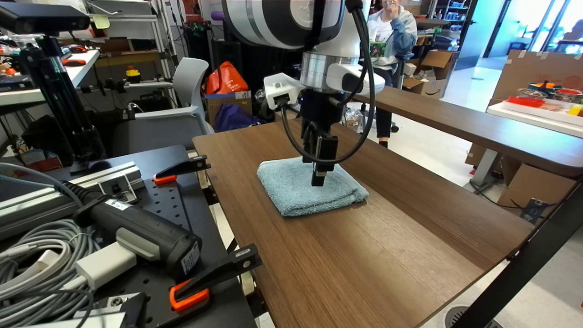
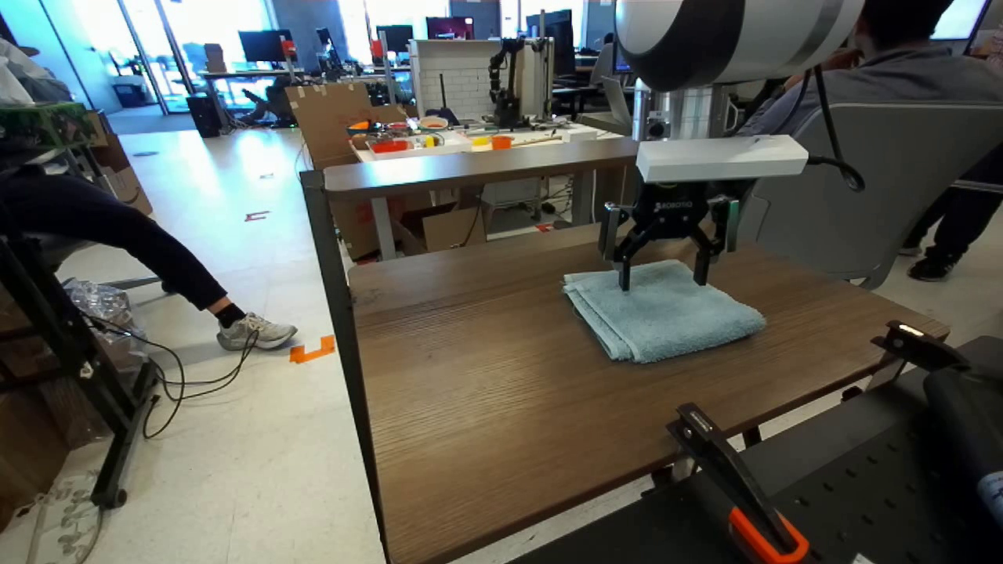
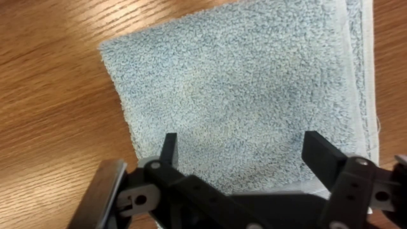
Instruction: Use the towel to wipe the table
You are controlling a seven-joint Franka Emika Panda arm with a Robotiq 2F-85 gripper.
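A folded light-blue terry towel lies inside the edges of the brown wood-grain counter. Above, the black end effector is spread; wiping apparently remains.

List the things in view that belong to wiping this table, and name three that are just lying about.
For the job:
folded light-blue terry towel
brown wood-grain table
Robotiq gripper

Just lying about:
coiled grey cable
orange bag
cardboard box

Looking down past gripper, spread wide over towel. Folded, pale blue, nubbly. Lying on brown wood-grain desk.
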